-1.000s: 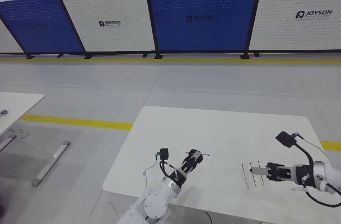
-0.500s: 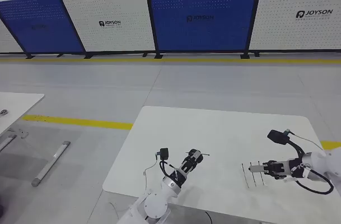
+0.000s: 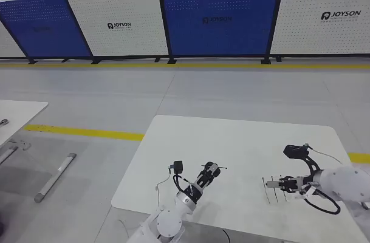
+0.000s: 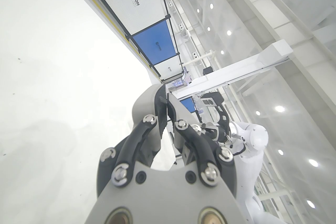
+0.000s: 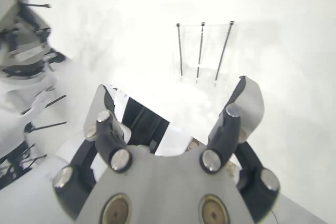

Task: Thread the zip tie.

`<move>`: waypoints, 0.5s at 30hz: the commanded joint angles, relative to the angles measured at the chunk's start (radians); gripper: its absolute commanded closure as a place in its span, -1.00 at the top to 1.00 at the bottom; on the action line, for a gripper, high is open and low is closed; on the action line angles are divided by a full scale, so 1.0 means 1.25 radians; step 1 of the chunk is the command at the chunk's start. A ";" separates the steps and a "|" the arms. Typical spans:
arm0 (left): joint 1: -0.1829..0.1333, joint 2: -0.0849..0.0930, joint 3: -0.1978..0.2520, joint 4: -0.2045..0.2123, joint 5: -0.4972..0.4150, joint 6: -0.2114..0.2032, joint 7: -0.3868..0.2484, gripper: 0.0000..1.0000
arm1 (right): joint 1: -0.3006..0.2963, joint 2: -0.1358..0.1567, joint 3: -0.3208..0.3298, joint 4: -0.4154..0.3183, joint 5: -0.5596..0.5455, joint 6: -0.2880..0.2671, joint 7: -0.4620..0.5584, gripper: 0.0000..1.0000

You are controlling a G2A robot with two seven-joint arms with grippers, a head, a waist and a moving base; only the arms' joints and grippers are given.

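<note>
Right end effector (image 5: pixel 174 83) wide open near zip ties (image 5: pixel 200 49); left end effector (image 4: pixel 164 95) clamps a zip tie (image 5: pixel 39 5).

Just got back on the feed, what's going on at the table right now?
The left gripper is shut on what looks like one zip tie, held up off the white table. The right gripper is open and sits close to the ends of three loose zip ties lying side by side on the table. It grips none of them, and nothing is threaded yet.
</note>
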 commanded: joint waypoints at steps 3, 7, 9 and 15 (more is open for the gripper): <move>0.000 0.000 0.000 0.000 0.000 0.000 0.000 -1.00 | 0.063 -0.019 -0.057 0.030 -0.051 0.001 0.039 1.00; 0.000 0.000 0.000 0.000 0.000 0.000 0.000 -1.00 | 0.076 -0.024 -0.064 0.037 -0.051 0.001 0.043 1.00; 0.000 0.000 0.000 0.000 0.000 0.000 0.000 -1.00 | 0.076 -0.024 -0.064 0.037 -0.051 0.001 0.043 1.00; 0.000 0.000 0.000 0.000 0.000 0.000 0.000 -1.00 | 0.076 -0.024 -0.064 0.037 -0.051 0.001 0.043 1.00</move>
